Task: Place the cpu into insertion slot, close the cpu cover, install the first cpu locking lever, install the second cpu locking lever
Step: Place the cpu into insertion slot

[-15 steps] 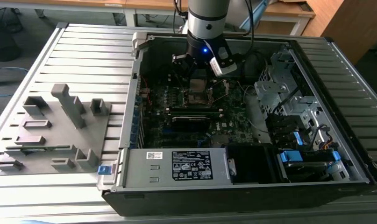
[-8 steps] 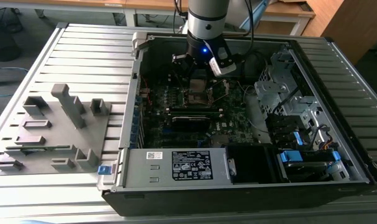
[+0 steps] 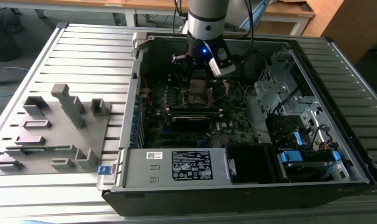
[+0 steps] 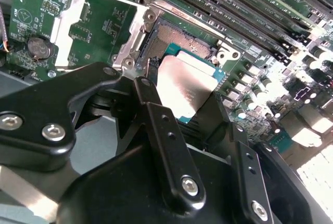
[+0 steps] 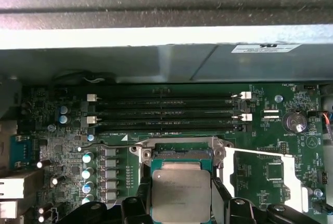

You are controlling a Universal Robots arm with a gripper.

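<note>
Second wrist view brings us closest: our gripper (image 4: 183, 93) has its black fingers (image 4: 156, 115) closed on opposite edges of the cpu (image 4: 188, 81), silver top up. We see the chip held over the insertion slot (image 4: 174, 37), covering part of its dark centre; whether it touches the socket we cannot tell. Just beside the slot, the cpu cover (image 4: 70, 24) is swung open, laid back over the green motherboard (image 4: 31, 5). Beyond the slot, in the first wrist view, run the long memory slots (image 5: 164, 112). Farther out, the exterior view shows us the arm (image 3: 207, 18) reaching down into the open computer case (image 3: 238, 198), which sits on a slatted table (image 3: 95, 51), a grey fixture block (image 3: 51, 135) near it at the exterior view's left.
</note>
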